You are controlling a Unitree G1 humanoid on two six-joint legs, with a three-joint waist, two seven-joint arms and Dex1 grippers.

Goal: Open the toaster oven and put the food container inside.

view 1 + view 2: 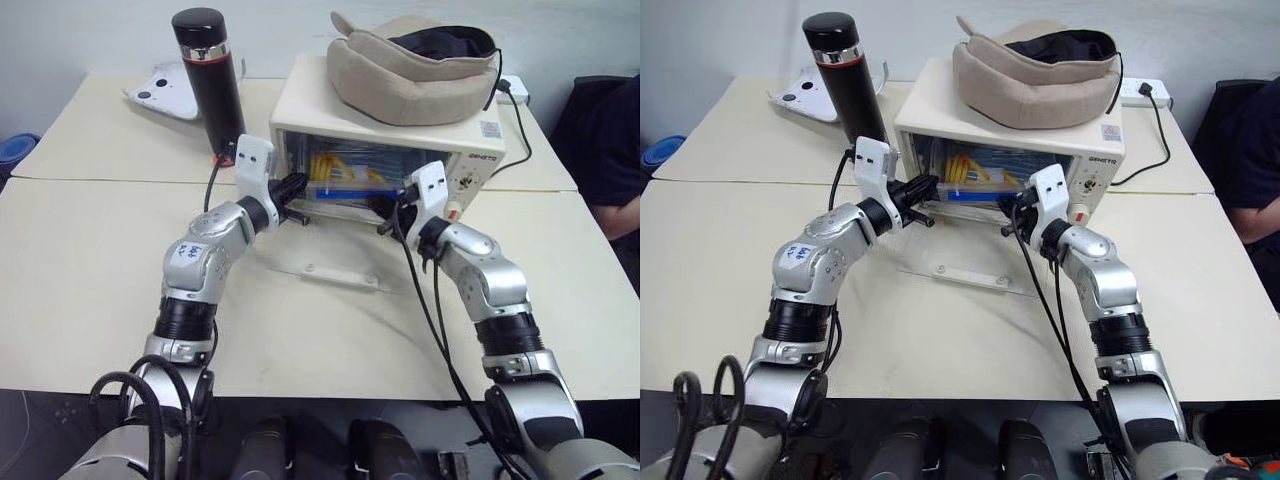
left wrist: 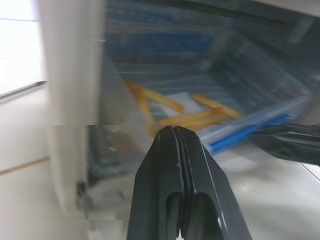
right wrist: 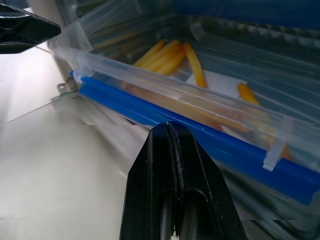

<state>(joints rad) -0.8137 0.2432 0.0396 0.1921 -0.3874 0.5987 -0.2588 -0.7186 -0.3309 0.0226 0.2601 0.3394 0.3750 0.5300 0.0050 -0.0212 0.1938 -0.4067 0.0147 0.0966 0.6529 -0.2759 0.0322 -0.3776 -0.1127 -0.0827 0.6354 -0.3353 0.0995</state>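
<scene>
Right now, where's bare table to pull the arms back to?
Bare table lies on both sides of the open glass door and nearer the robot. It is crowded at the toaster oven mouth: food container, left tool, right tool.

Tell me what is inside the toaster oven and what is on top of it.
Inside the toaster oven, behind its dropped glass door, sits the food container with yellow strips. On top lies a tan padded bag; its dark lining hides whatever it holds.

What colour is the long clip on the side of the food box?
Blue. The food container's clip shows best in the right wrist view.
</scene>
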